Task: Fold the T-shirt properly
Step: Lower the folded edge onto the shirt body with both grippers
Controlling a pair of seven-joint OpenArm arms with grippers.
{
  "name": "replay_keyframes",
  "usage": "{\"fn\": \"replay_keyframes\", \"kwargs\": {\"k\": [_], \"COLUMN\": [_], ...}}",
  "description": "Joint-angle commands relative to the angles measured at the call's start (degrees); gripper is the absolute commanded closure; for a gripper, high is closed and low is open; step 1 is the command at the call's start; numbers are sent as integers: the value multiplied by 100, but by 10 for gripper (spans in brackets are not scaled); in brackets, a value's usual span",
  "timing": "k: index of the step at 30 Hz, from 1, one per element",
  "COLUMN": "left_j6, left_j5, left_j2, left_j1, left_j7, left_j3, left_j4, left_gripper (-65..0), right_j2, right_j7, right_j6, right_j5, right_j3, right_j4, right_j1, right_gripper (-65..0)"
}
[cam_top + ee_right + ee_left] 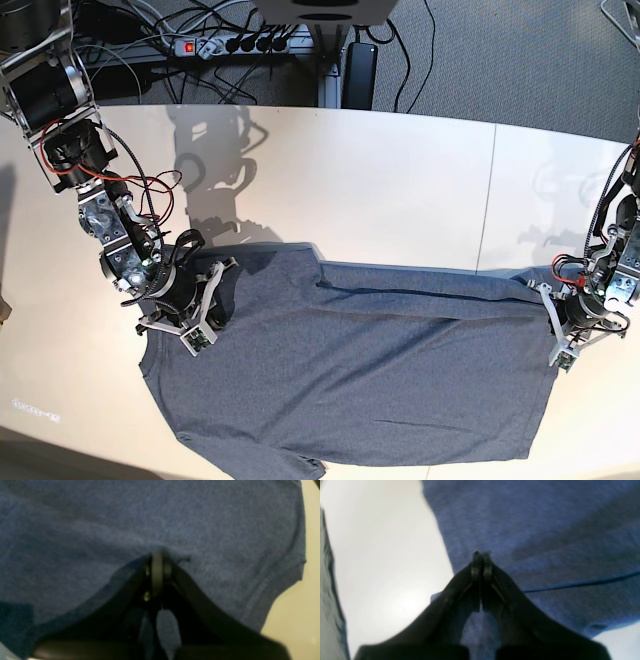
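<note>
The T-shirt (360,380) lies spread on the pale table (400,190), plain side up, with its collar end at the left and its hem at the right. A fold line runs along its far edge. My right gripper (213,290) is at the shirt's far left shoulder. In the right wrist view its jaws (157,557) are closed, with cloth (200,530) puckered at the tips. My left gripper (541,293) is at the far right hem corner. In the left wrist view its jaws (481,555) are closed on the cloth (545,530) near the edge.
The shirt's near sleeve (300,465) reaches the table's front edge. A seam (488,200) crosses the table top. A power strip (235,44) and cables lie on the floor behind the table.
</note>
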Motion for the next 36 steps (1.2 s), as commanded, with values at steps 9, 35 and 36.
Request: {"fn": "replay_keyframes", "kwargs": {"k": [9,35,36], "left_j6": [-199,-629,-634], "left_j5": [-98,302,306], "left_j2": [-94,-94,-94], "left_j1": [42,391,422], "left_j7": [-2,-520,-520], "left_j3": [-142,-142,-142], "left_j4": [48,26,26], "left_gripper": [0,0,0], "right_j2": [59,520,520], "right_j7": [-192,-168,-168], "right_j6": [-280,177,177], "right_j5": [50,317,317], "right_j3": [125,778,778], "right_j4": [52,52,52], "right_j1": [72,-704,-704], "right_gripper": [0,0,0]}}
